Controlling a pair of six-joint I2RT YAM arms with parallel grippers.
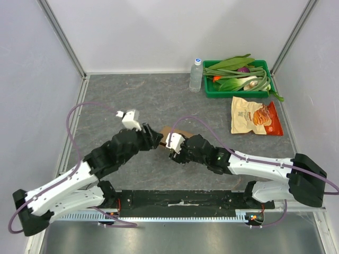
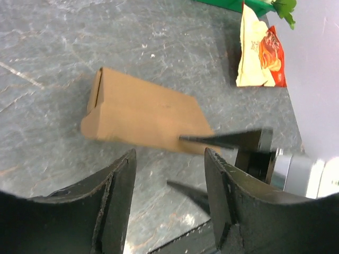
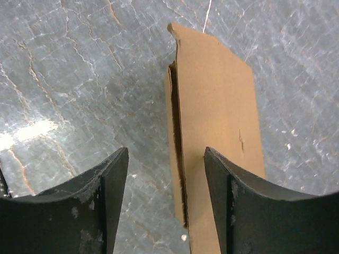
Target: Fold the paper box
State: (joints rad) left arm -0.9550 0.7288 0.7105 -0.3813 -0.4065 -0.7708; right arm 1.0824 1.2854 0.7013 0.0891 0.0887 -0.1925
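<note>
The paper box is a flat brown cardboard carton lying on the grey table. In the top view only a strip of the paper box shows between the two wrists. My left gripper is open and empty, just short of the box's near edge; it also shows in the top view. My right gripper is open, and the box's long open edge lies between its fingers, with the right finger over the cardboard. One right fingertip is partway along the box's long edge.
An orange-tan snack bag lies at the right, also in the left wrist view. A green tray of vegetables and a water bottle stand at the back right. Grey walls enclose the table.
</note>
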